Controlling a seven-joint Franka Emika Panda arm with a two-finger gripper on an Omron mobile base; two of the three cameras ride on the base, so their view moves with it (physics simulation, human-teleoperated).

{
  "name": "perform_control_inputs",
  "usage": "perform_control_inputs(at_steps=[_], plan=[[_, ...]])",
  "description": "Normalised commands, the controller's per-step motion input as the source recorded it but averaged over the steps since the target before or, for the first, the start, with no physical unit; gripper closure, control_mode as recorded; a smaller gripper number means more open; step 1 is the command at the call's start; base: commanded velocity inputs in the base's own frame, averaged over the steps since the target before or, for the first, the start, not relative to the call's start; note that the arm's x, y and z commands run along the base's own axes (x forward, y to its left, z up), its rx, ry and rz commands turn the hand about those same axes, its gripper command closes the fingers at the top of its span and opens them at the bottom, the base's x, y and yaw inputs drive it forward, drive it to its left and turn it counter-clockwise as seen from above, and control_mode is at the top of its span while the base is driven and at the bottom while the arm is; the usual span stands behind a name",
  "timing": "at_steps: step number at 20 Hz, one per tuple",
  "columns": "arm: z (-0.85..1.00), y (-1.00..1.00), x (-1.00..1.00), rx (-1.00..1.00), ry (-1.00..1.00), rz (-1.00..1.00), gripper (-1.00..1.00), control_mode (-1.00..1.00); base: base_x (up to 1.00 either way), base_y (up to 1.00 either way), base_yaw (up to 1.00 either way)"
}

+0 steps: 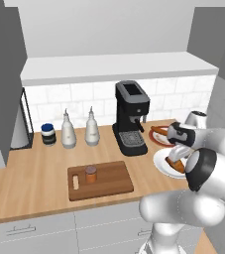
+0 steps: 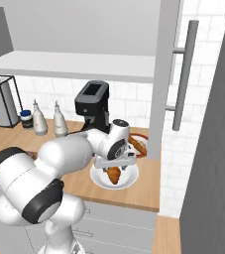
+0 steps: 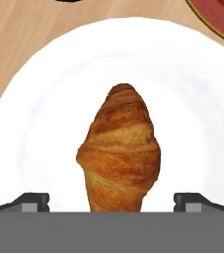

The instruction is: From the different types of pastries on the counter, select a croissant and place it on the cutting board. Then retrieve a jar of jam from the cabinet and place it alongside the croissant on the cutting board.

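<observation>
The golden-brown croissant (image 3: 121, 153) lies on a white plate (image 3: 34, 108) on the light-wood counter (image 1: 29, 183). My gripper (image 3: 112, 200) hangs open just above it, one fingertip on each side of its near end, not touching it. From the base, the gripper (image 2: 115, 167) is right over the croissant (image 2: 115, 175), and my hand partly hides the croissant (image 1: 175, 164). The long reddish stick pastry (image 2: 137, 144) rests on a red plate (image 1: 158, 139) behind. A small orange-brown jar (image 1: 90, 174) stands on the dark cutting board (image 1: 109, 183).
A black coffee machine (image 1: 130, 119) stands just left of the plates. Two white bottles (image 1: 68, 130) (image 1: 92, 128), a dark jar with a blue lid (image 1: 48, 134) and a paper-towel holder (image 1: 22, 124) line the back wall. An open cabinet door (image 2: 162, 74) hangs at the right.
</observation>
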Motion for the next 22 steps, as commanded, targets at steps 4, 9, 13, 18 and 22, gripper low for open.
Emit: perform_control_inputs(at_steps=[4, 9, 13, 18, 22], plan=[[-0.04, 0.12, 0.00, 0.00, 0.00, 0.00, -1.00, -1.00, 0.00, 0.00, 0.00], [0.00, 0.00, -0.01, 0.00, 0.00, 0.00, -1.00, -1.00, 0.00, 0.00, 0.00], [-0.30, 0.00, 0.00, 0.00, 0.00, 0.00, -1.00, -1.00, 0.00, 0.00, 0.00], [-0.09, 0.00, 0.00, 0.00, 0.00, 0.00, -1.00, -1.00, 0.00, 0.00, 0.00], [0.00, 0.00, -0.10, 0.00, -0.03, 0.00, -1.00, -1.00, 0.00, 0.00, 0.00]])
